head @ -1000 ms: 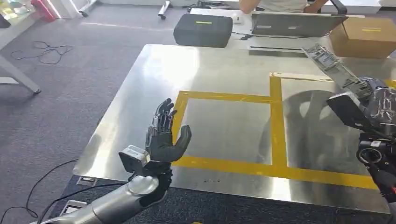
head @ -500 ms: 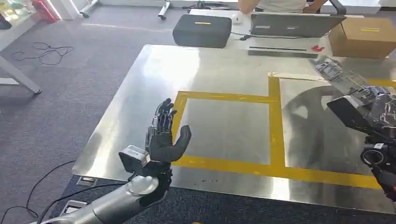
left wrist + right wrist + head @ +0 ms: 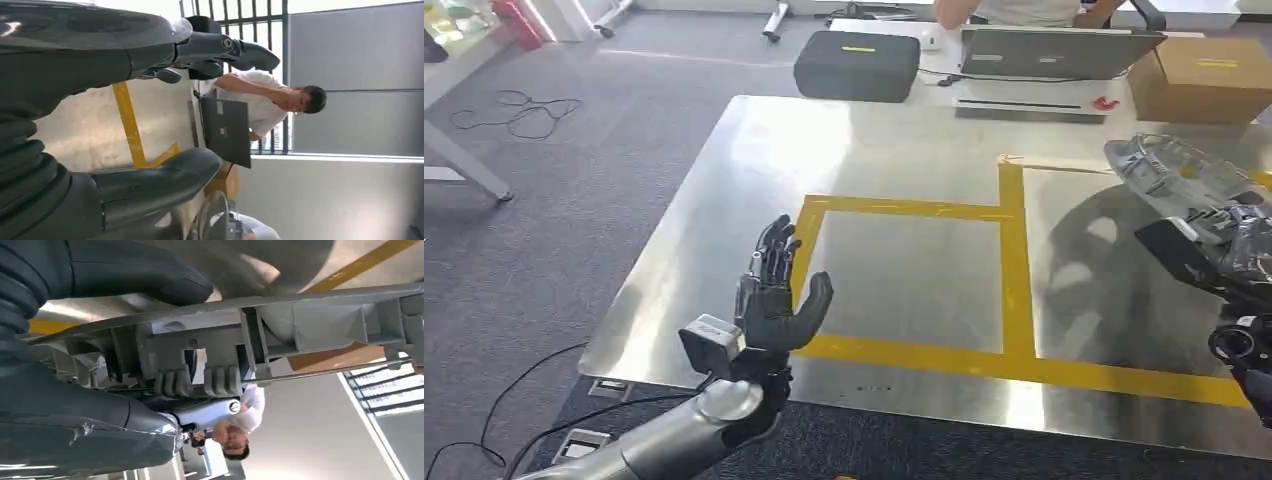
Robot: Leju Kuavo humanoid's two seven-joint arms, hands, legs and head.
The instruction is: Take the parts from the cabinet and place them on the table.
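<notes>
We hold the part [image 3: 1174,172] in our right hand [image 3: 1239,245] at the right edge of the head view, raised above the shiny metal desk [image 3: 894,160] and not touching it. It is a flat grey plastic piece with ribs and slots on its underside, and its long axis runs up and away from the hand, out over the patch of desk to the right of the yellow tape [image 3: 1016,270]. In the right wrist view the thumb [image 3: 125,270] lies along one face of the part [image 3: 260,335] while the fingers [image 3: 75,425] curl against the other — so the hand is clamped on the part, gripping it near one end. The part therefore lies straight ahead of those fingers, with most of its length sticking out past them, and its shadow falls on the desk just below. Our left hand [image 3: 776,290] stands upright over the near left side of the desk, fingers spread and holding nothing; it is well apart from the part, on the far side of the taped square. The right hand is plainly the one to set it down — we judge the next move calls for lowering it until the part's flat side meets the desk, then letting go.
</notes>
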